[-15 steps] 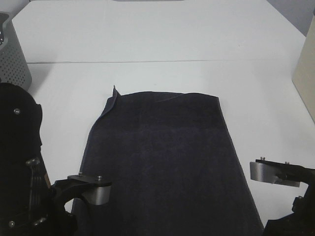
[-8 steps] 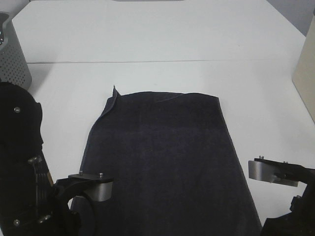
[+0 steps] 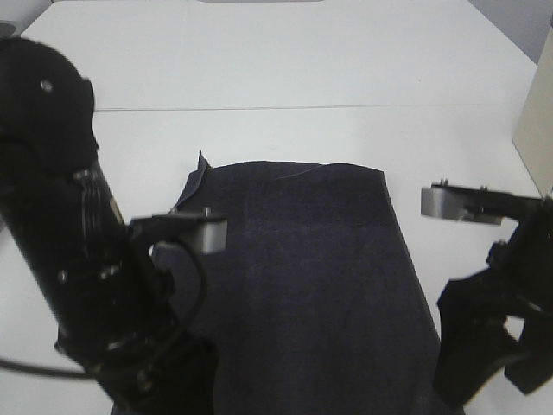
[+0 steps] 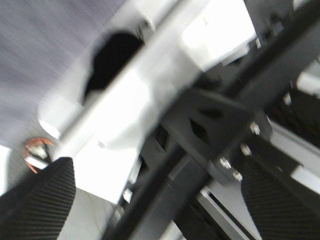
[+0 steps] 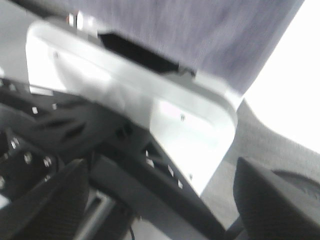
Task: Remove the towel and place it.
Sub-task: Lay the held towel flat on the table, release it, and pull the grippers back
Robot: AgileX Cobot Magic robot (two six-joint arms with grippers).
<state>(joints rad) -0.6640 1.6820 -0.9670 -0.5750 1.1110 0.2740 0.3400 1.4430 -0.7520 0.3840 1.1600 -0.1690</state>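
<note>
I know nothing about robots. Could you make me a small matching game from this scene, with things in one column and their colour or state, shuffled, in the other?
Things:
1. towel
2. table
3. left gripper
4. panel at the right edge of the high view

Descriptions:
A. white
B. open, holding nothing
C. pale tan
D. near-black, spread flat

Pairs: 1-D, 2-A, 3-B, 4-C
</note>
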